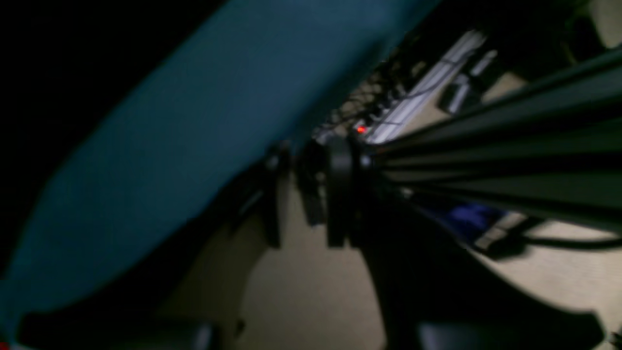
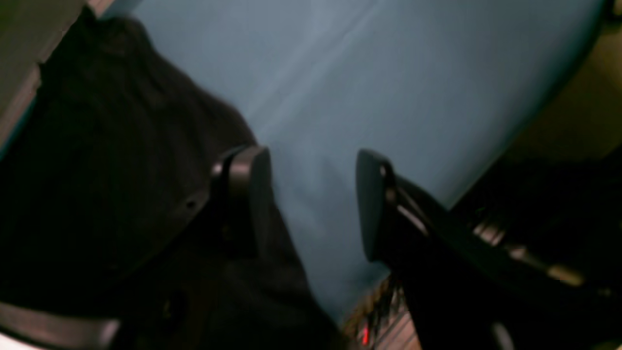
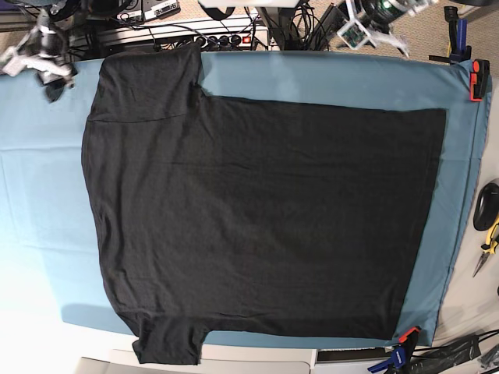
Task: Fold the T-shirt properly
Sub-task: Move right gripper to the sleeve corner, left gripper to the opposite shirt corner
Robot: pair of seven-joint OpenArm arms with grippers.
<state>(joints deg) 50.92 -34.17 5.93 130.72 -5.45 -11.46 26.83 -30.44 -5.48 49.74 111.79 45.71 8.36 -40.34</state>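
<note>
The black T-shirt (image 3: 257,210) lies spread flat on the teal table cloth (image 3: 39,202), plain side up, with one sleeve at the back left and one at the front left. My right gripper (image 3: 53,78) hovers at the back left, beside the far sleeve. In the right wrist view it (image 2: 311,204) is open and empty, its left finger (image 2: 243,189) over the shirt's edge (image 2: 97,146) and its right finger over bare cloth (image 2: 388,73). My left gripper (image 3: 374,27) is beyond the table's back edge. In the blurred left wrist view it (image 1: 316,335) looks open, over the floor.
A red clamp (image 3: 475,78) holds the cloth at the back right corner, and another clamp (image 3: 405,339) sits at the front right. A black mouse (image 3: 487,206) and yellow pliers (image 3: 490,238) lie to the right. A power strip and cables (image 3: 226,37) run behind the table.
</note>
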